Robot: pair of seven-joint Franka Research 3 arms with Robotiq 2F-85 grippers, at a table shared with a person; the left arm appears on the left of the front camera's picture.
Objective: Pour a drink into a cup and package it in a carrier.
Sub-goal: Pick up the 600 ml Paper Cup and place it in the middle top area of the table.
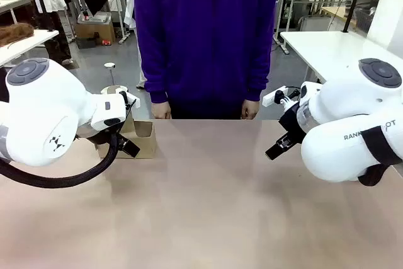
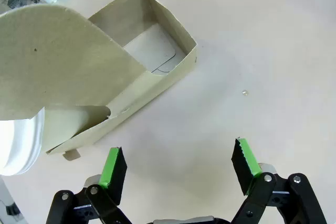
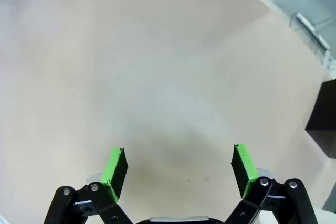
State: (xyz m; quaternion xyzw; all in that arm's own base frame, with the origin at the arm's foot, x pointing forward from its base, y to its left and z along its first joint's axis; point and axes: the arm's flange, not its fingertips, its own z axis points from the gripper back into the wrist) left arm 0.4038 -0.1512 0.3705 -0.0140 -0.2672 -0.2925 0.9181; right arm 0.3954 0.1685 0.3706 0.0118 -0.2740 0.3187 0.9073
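Left hand (image 2: 178, 161): spread wide, with nothing held between the green pads; bare table (image 1: 208, 206) is seen beneath the gap.
Ahead of left hand: the carrier (image 2: 157, 77) is set on the table just beyond the pad at picture left, its long side wall running slantwise across the wrist view.
Carrier edges: the upright centre handle is raised close to the camera; one open-topped compartment with a pale floor is seen behind it.
Right hand (image 3: 178, 163): spread wide, nothing gripped, held over bare table.
Right surround: a dark box (image 3: 321, 124) is seen at the table's edge, well apart.
Far edge: the person's hands (image 1: 161, 111) are kept at the far table edge.
Open room: a broad bare stretch of table is left between the two arms.
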